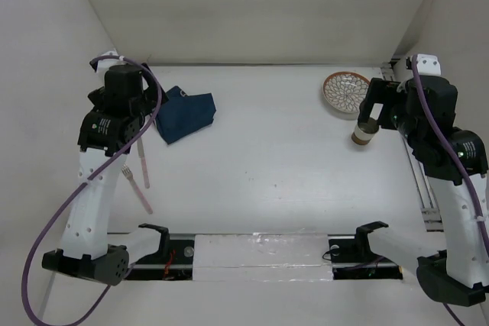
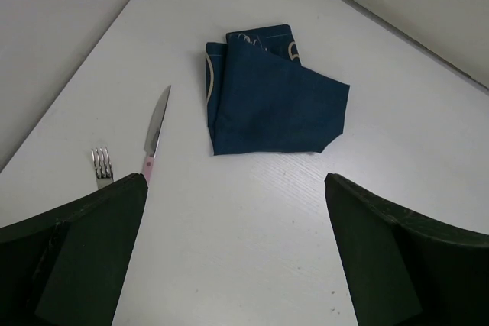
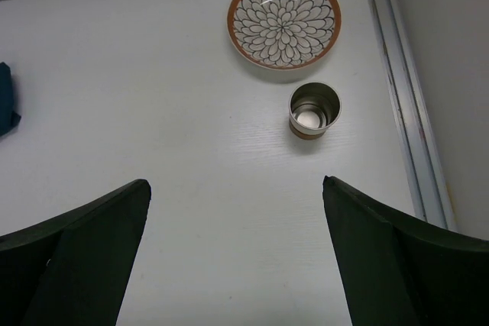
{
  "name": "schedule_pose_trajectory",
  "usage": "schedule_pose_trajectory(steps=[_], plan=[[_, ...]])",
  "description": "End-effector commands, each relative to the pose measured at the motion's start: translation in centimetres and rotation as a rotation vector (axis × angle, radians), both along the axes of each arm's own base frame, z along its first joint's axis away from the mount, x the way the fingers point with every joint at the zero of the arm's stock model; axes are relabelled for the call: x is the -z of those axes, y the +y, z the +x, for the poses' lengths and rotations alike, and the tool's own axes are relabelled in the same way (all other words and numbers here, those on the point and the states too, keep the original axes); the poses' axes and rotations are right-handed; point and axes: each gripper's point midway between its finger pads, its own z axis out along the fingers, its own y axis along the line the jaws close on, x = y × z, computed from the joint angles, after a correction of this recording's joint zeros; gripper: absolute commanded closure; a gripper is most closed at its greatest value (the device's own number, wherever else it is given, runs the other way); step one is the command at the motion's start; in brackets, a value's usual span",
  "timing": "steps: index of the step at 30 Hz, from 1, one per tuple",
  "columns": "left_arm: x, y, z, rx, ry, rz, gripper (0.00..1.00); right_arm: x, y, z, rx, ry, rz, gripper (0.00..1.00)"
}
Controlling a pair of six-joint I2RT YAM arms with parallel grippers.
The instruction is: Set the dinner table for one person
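Note:
The white dinner table (image 1: 290, 166) carries a folded navy cloth (image 1: 187, 116) at the back left. A pink-handled knife (image 2: 156, 129) and a fork (image 2: 102, 164) lie left of the cloth (image 2: 271, 93). A flower-patterned bowl (image 1: 345, 91) and a metal cup (image 1: 364, 134) stand at the back right. My left gripper (image 2: 235, 182) is open and empty, held above the table on the near side of the cloth. My right gripper (image 3: 235, 182) is open and empty, held above the table on the near side of the cup (image 3: 314, 109) and bowl (image 3: 283, 20).
White walls close the table in at the left, back and right. A metal rail (image 3: 401, 89) runs along the right edge beside the cup. Both arm bases sit on a taped bar (image 1: 260, 253) at the near edge.

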Motion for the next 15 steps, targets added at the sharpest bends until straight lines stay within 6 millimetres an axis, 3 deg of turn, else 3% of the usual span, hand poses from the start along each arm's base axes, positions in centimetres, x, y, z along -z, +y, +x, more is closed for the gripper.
schedule_pose_trajectory(steps=[1,6,11,13,15], plan=[[0.8,-0.1,-0.1,0.004,0.016,-0.007,0.00,-1.4,-1.0,-0.5,0.058,-0.035,0.007,0.00],[2.0,-1.6,0.8,0.068,0.053,-0.043,0.00,-1.7,-1.5,-0.9,0.077,-0.055,0.004,0.00],[2.8,-1.8,1.5,0.067,0.067,-0.056,0.00,-1.7,-1.6,-0.9,0.086,-0.057,0.001,0.00],[3.9,-2.3,2.4,0.080,0.085,-0.094,0.00,-1.4,-1.4,-0.8,0.076,-0.047,0.002,0.00],[6.3,-2.0,4.1,0.074,0.136,-0.139,0.00,-1.2,-0.9,-0.6,0.048,-0.046,0.015,0.00]])
